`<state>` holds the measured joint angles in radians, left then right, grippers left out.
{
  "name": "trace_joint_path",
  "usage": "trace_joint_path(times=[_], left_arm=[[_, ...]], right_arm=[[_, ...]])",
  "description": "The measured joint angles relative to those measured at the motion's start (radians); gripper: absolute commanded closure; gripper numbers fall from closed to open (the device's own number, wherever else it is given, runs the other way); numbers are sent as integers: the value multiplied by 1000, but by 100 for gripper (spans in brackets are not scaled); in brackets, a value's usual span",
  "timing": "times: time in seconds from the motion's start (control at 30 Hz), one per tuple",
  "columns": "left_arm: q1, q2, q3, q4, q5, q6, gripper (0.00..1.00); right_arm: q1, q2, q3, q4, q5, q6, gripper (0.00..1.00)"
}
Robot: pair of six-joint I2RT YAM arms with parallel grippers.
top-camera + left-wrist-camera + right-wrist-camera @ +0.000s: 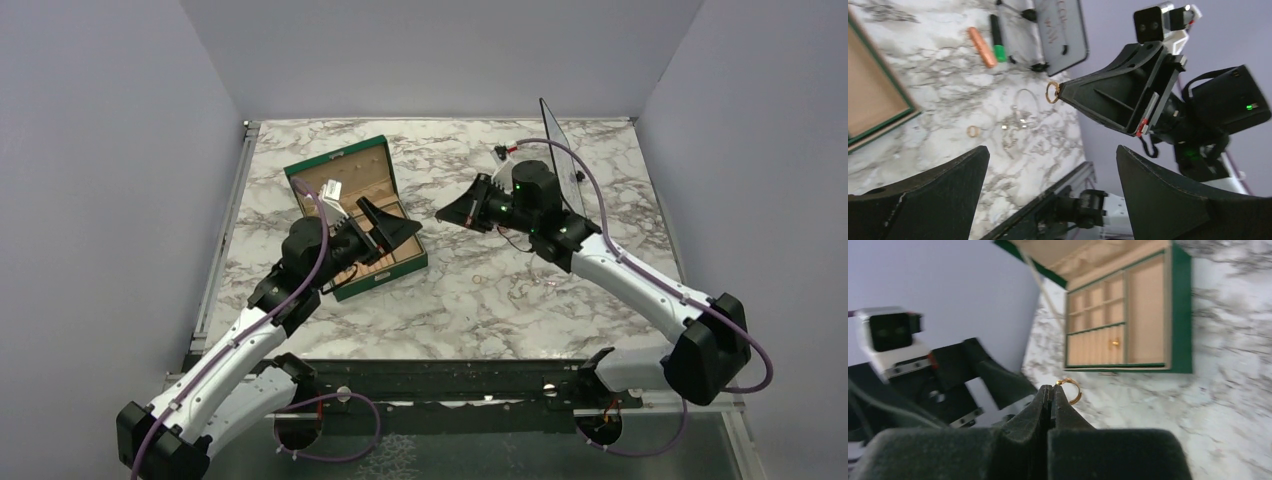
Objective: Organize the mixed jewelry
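Right wrist: right claw [1052,391] aloft with gold ring [1079,391]

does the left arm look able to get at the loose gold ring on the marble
Probably yes: the left claw is open and empty, the loose ring lies uncovered on the marble, and the right claw, shut on another ring, is raised clear of it.

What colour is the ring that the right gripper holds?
Gold; the ring shows best in the right wrist view.
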<state>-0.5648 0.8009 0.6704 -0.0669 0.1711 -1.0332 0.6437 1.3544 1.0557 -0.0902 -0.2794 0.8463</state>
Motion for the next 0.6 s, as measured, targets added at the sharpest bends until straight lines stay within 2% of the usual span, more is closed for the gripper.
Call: trace_joint_path(times=[0.1, 0.23, 0.43, 0.6], left_arm=[[0, 5, 10, 83, 49, -69, 14], [0, 1, -14, 246, 95, -161, 14], [0, -6, -46, 380, 123, -244, 14], [0, 1, -100, 507, 140, -331, 23]], right_arm=[[0, -58, -24, 93, -64, 61, 99], [0, -121, -97, 252, -123, 150, 99], [0, -134, -133, 430, -208, 252, 99], [0, -131, -145, 560, -289, 345, 99]])
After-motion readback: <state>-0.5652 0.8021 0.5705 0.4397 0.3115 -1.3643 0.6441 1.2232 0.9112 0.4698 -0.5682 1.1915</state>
